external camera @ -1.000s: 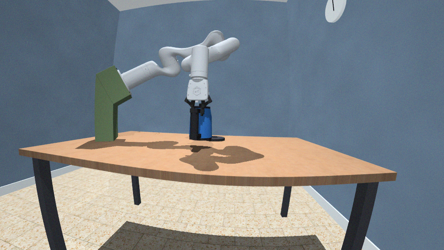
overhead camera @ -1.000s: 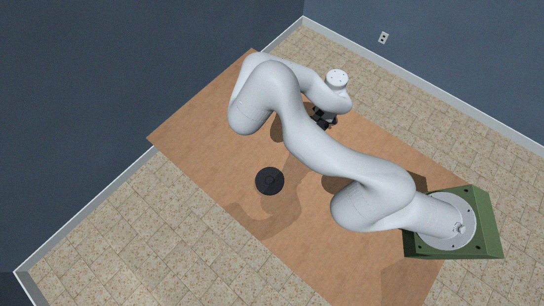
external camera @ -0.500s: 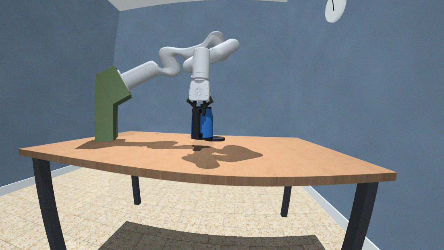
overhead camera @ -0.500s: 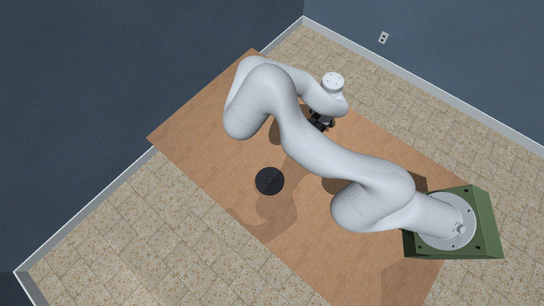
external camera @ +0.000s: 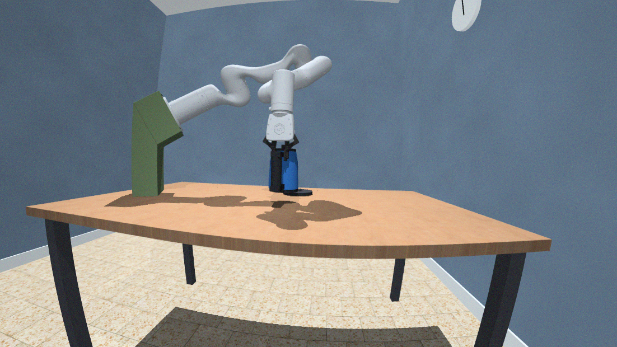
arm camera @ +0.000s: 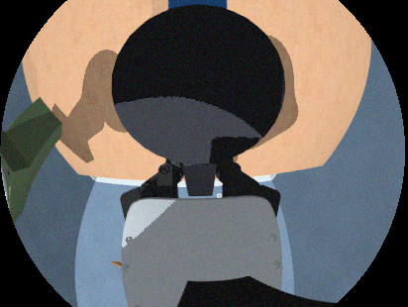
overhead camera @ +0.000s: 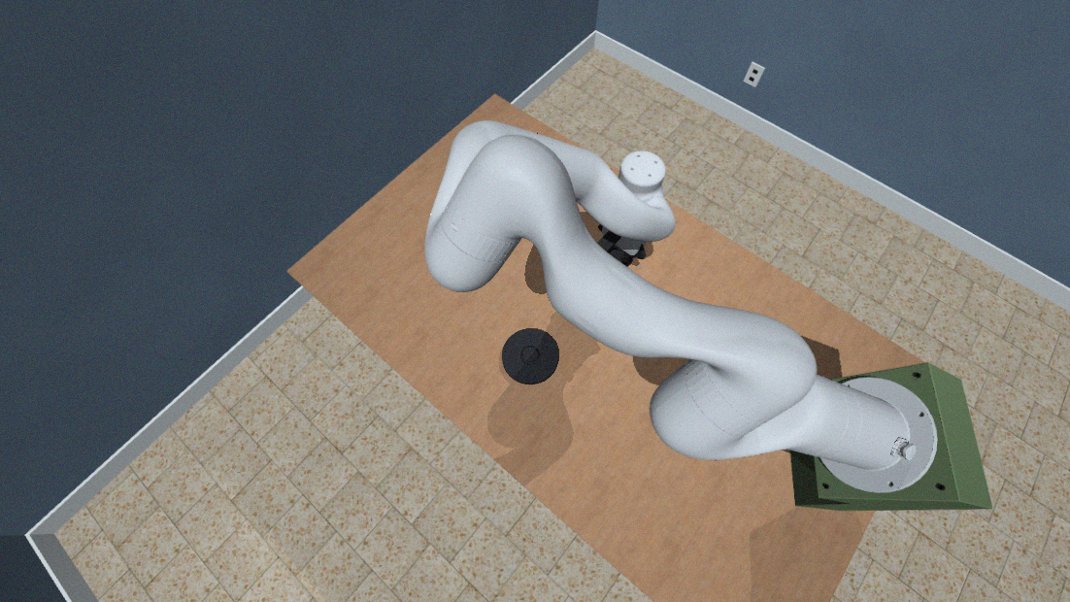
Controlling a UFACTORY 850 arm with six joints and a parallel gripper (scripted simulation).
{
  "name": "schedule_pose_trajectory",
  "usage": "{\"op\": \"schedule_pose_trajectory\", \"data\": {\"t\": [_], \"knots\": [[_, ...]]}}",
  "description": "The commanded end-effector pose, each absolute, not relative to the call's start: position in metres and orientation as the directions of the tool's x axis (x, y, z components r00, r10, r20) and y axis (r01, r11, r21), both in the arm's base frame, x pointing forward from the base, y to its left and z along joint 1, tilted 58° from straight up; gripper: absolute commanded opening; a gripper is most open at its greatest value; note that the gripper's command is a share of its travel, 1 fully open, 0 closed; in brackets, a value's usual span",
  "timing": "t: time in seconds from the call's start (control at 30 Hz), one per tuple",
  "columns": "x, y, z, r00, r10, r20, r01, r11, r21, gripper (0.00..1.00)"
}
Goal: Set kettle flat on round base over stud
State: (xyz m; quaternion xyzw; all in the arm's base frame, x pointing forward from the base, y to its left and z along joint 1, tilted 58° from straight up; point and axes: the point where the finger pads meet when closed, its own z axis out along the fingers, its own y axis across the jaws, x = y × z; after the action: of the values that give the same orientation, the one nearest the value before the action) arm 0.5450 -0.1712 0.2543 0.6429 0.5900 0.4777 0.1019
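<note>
The blue kettle (external camera: 286,171) with a black handle hangs upright in the air above the table, short of its base. My gripper (external camera: 281,156) comes straight down from above and is shut on the upright bar of the handle. The kettle's bottom is close to the table but does not touch it. In the wrist view its dark lid (arm camera: 198,81) fills the middle, just beyond my fingers. In the overhead view my arm hides the kettle, and only the gripper (overhead camera: 619,247) shows.
The green mount (overhead camera: 897,441) of my arm stands at one end of the table, also in the side view (external camera: 150,142). The arm's links arch over the table's middle. The table edges lie near the base on the floor side.
</note>
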Motion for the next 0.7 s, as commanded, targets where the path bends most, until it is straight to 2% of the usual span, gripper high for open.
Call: {"op": "schedule_pose_trajectory", "data": {"t": [0.0,0.67], "knots": [[0.544,-0.160,0.263,-0.152,0.856,0.493,0.661,-0.283,0.695,0.00],[0.538,-0.109,0.298,-0.152,0.856,0.493,0.661,-0.283,0.695,0.00]]}}
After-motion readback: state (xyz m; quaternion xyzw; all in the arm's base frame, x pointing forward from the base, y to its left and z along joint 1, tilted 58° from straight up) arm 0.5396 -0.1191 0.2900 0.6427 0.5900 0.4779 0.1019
